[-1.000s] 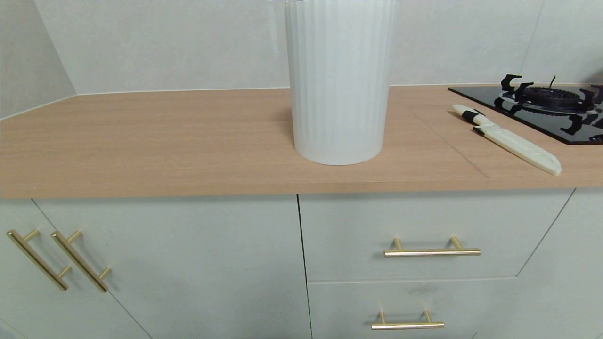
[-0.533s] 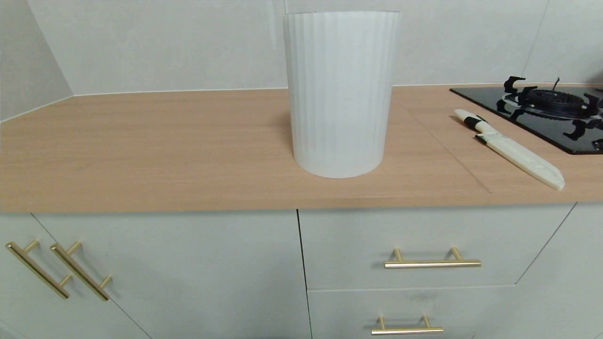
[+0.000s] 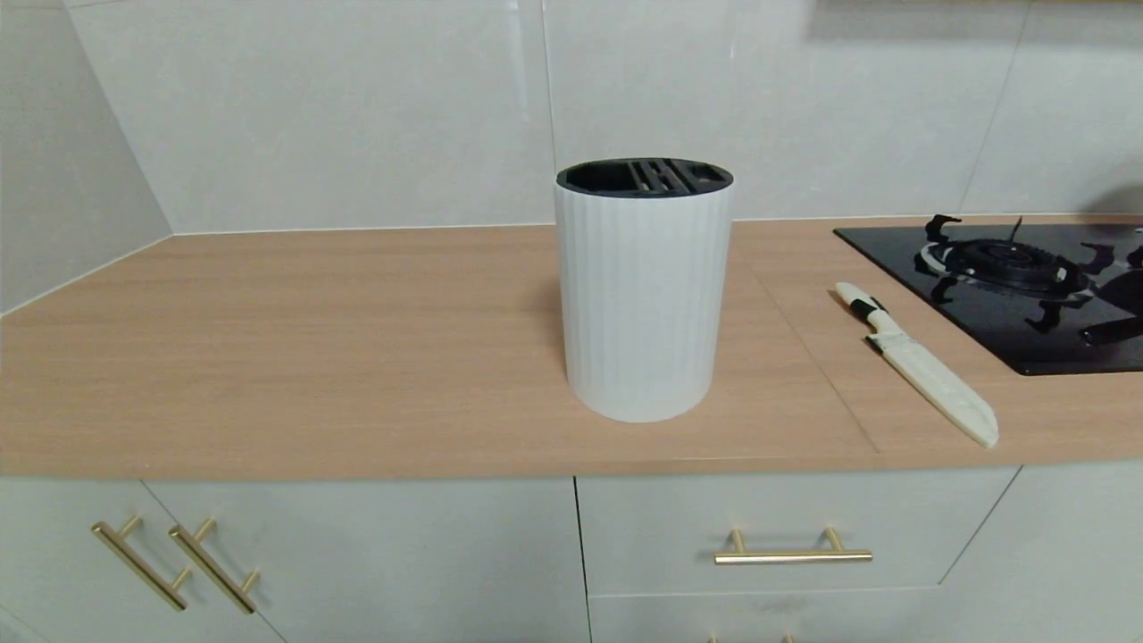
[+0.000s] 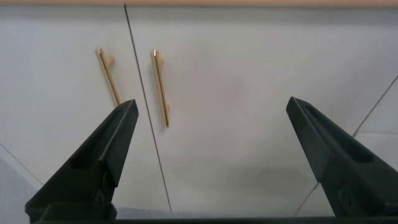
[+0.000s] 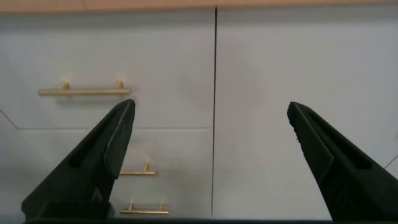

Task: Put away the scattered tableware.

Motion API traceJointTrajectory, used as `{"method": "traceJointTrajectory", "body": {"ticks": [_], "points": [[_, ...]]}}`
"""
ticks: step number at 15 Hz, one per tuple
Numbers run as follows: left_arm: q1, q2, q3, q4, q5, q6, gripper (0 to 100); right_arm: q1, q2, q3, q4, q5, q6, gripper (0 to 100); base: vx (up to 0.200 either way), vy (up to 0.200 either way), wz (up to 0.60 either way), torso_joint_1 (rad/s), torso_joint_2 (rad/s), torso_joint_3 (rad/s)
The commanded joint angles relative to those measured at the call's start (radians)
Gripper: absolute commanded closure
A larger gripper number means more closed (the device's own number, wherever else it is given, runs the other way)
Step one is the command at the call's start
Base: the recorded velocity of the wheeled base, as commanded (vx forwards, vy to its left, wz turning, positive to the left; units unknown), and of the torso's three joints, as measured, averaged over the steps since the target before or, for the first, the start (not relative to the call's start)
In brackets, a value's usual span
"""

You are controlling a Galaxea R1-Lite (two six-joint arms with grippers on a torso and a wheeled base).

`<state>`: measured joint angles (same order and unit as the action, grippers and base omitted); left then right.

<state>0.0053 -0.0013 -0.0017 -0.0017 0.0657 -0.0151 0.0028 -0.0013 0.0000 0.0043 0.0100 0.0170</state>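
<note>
The left gripper [image 4: 210, 106] is held wide open, with nothing between its two dark fingers [image 4: 106, 155]. It is pointed at two pale cupboard doors [image 4: 249, 124], where two gold handles [image 4: 160, 87] are seen side by side. On the wooden bench [image 3: 312, 339], a tall white knife holder [image 3: 641, 304] is stood upright near the front edge. Its black top [image 3: 645, 176] is cut with slots. To the right, well apart from it, a white knife [image 3: 929, 379] is laid flat, with its tip close to the front edge and its handle toward the back. Near the knife, a black stove [image 3: 982, 330] is set into the bench at the right end. The right gripper [image 5: 210, 107] is held wide open too, with nothing in it. Pale drawers [image 5: 93, 50] with a gold drawer handle [image 5: 84, 91] are faced by it.
</note>
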Motion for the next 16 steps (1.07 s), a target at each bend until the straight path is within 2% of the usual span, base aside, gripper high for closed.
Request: {"method": "traceJointTrajectory", "body": {"ticks": [1,16], "points": [[0.001,0.001,0.000,0.000,0.000,0.000,0,0.000,0.001,0.000,0.000,0.001,0.000,0,0.000,0.000,0.00,0.149,-0.47,-0.320],[0.001,0.001,0.000,0.000,0.000,0.000,0,0.000,0.001,0.000,0.000,0.001,0.000,0,0.000,0.000,0.00,0.203,-0.51,-0.310]]}}
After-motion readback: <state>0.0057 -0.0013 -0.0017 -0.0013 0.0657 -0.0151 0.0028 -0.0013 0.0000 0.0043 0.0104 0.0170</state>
